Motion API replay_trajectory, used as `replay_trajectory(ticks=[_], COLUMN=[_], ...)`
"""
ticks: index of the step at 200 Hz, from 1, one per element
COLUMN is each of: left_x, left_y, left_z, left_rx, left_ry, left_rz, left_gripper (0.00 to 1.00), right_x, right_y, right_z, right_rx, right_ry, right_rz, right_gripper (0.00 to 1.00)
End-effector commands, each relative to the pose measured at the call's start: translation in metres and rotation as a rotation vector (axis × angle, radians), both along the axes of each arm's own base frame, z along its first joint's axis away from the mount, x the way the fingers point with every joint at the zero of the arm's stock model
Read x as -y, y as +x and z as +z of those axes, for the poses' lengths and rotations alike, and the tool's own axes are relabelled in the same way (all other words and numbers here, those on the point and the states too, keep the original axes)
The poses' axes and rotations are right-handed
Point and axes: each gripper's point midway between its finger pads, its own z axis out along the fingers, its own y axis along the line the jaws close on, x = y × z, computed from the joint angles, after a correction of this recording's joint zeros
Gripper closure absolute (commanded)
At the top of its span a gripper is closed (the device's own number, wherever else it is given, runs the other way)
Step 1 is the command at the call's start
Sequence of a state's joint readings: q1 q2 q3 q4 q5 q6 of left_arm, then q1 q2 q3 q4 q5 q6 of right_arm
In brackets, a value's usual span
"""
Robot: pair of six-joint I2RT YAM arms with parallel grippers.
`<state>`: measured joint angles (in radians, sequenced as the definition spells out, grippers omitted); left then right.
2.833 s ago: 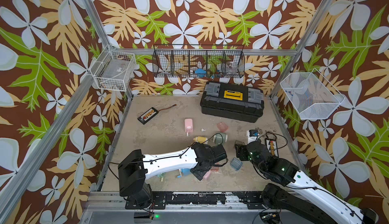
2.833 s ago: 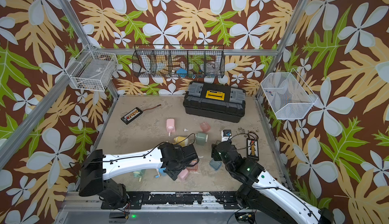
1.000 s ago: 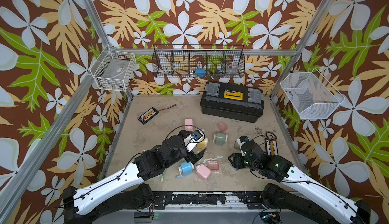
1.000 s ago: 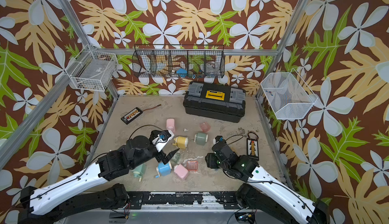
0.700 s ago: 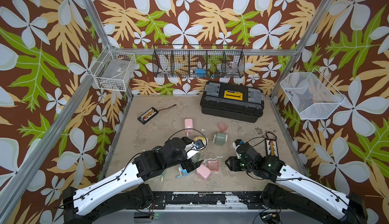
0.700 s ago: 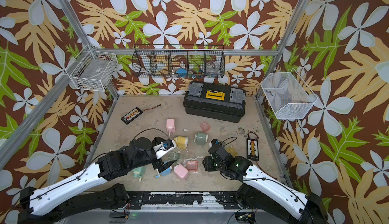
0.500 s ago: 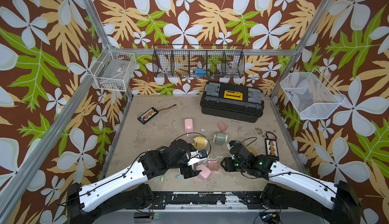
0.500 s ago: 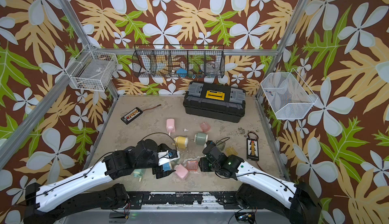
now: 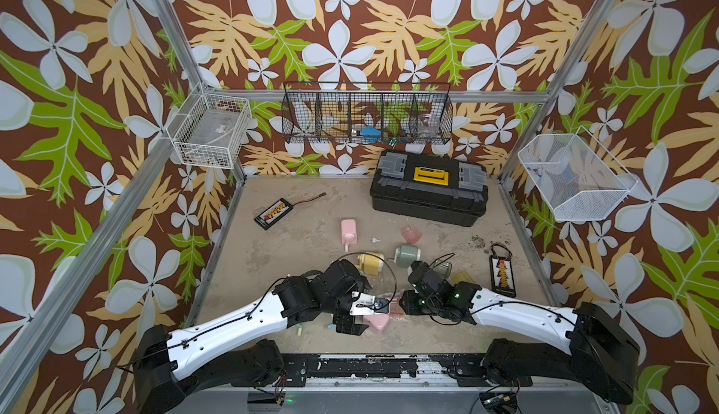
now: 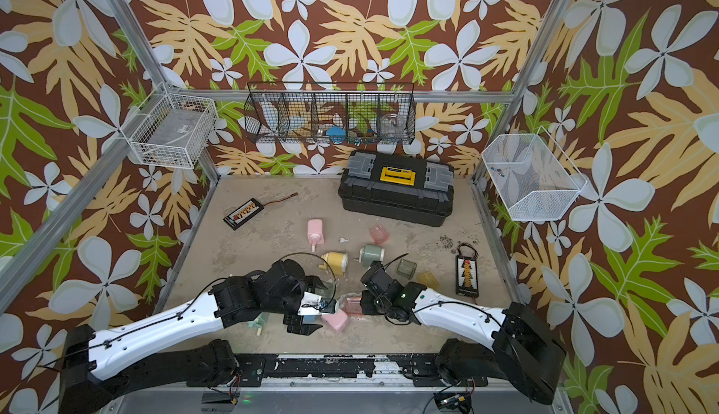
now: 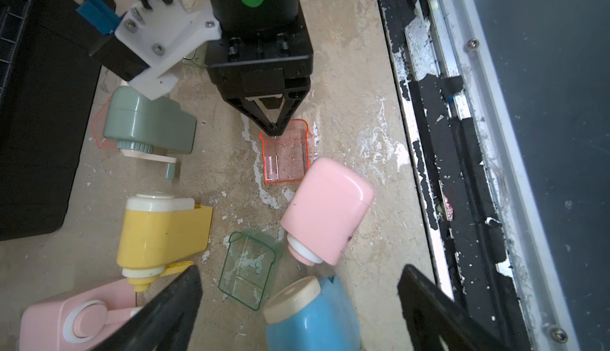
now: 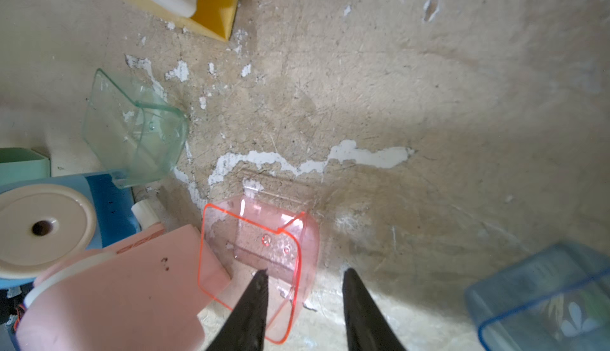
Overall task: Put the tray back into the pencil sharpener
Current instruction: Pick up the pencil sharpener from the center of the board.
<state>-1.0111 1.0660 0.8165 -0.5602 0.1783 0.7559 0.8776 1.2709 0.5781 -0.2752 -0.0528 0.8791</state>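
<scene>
Straddling one wall of the clear pink tray (image 12: 260,243), lying on the counter (image 12: 396,85) against the pink pencil sharpener (image 12: 115,286), with the right gripper (image 12: 303,271) half-narrowed and not yet pinching; calling for a square, deep bite, with the left gripper (image 11: 300,268) spread wide nearby for steadying the sharpener.

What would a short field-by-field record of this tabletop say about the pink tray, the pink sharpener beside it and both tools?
Tray: clear pink plastic tray, outside any sharpener, lying on the table
Sharpener: pink plastic pencil sharpener, on its side, apparently touching the tray
Right tool: open, fingers straddling one tray wall
Left tool: open wide, holding nothing
Nearby: clear green plastic tray; blue plastic pencil sharpener
Task step: tray not yet inserted
</scene>
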Motion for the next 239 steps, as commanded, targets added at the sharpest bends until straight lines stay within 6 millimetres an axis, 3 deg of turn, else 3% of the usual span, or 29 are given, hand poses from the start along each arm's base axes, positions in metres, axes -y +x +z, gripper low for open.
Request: replay_trajectory(ticks=[1,82,132,185,239], left_x=[0.007,0.020,0.030,0.026,0.022], left_y=[0.006,0.004,0.008,0.003,0.004], left_z=[0.000,-0.032,-0.041,-0.064,-0.081], left_rx=[0.076,0.065,0.052,-0.019,-0.035], left_ry=[0.009,0.096,0.113,0.214,0.270], left_rz=[-0.063,-0.138,-0.142,-0.174,-0.168], left_gripper=[0.05,0.05,0.04,0.04,0.09], right_x=[-0.006,0.008,0.020,0.037,0.028], right_y=[0.002,0.001,0.001,-0.004,-0.004], right_z=[-0.003,-0.013,-0.006,-0.003,-0.007], right_rx=[0.000,0.008,0.040,0.059,0.047], right_ry=[0.016,-0.027,-0.062,-0.098,-0.063], right_rz=[-0.010,-0.044,-0.059,-0.077,-0.057], right_gripper=[0.64,0.80,0.87,0.88,0.77])
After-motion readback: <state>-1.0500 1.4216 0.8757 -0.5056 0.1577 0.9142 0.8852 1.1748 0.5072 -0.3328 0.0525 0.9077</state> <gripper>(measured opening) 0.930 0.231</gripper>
